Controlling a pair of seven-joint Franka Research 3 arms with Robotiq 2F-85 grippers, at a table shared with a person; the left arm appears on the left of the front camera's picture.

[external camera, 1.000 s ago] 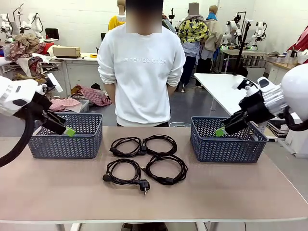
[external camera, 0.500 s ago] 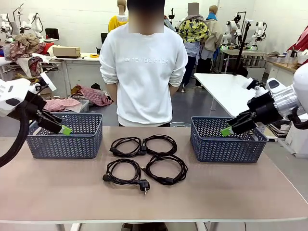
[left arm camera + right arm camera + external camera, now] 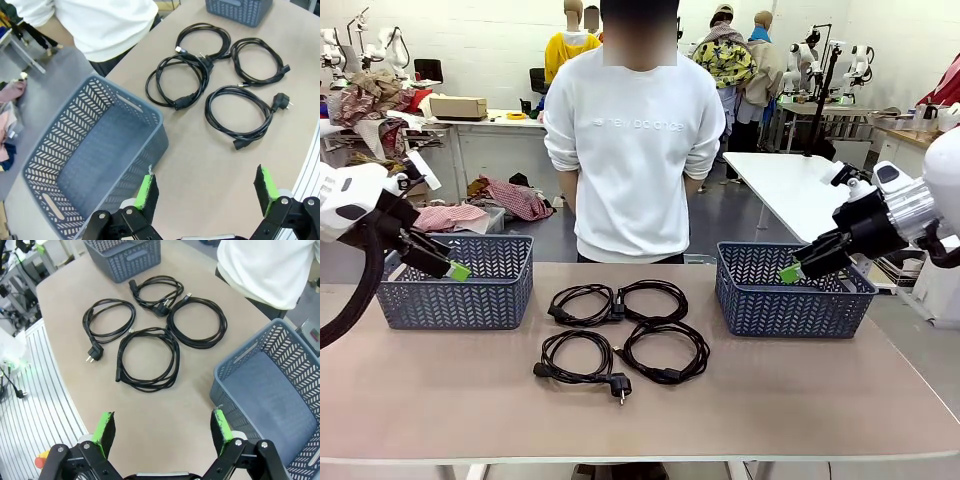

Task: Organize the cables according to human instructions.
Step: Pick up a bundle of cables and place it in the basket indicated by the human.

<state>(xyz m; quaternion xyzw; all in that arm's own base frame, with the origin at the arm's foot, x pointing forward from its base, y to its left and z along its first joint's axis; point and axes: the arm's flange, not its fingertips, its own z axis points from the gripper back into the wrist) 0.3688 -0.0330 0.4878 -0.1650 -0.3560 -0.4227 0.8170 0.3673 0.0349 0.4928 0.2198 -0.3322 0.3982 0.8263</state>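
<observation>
Several black cables lie coiled in a square at the table's middle: two at the back (image 3: 560, 313) and two at the front (image 3: 669, 375), one ending in a round plug (image 3: 619, 386). My left gripper (image 3: 458, 270) hangs open over the left basket's near rim, well left of the cables. My right gripper (image 3: 788, 272) hangs open over the right basket. In the left wrist view the open gripper (image 3: 206, 187) looks down on the coils (image 3: 240, 144). From the right wrist, the open gripper (image 3: 163, 426) has the coils (image 3: 121, 372) ahead of it. Neither holds anything.
A blue-grey basket (image 3: 455, 305) stands at the table's left and another (image 3: 790, 310) at its right, both seen empty from the wrist views (image 3: 145, 112) (image 3: 235, 365). A person in a white sweatshirt (image 3: 635, 150) stands at the far edge behind the cables.
Both grippers have drawn slightly outward, the left to the left and the right to the right, still open. The person has shifted a little to the right. The cables have not moved.
</observation>
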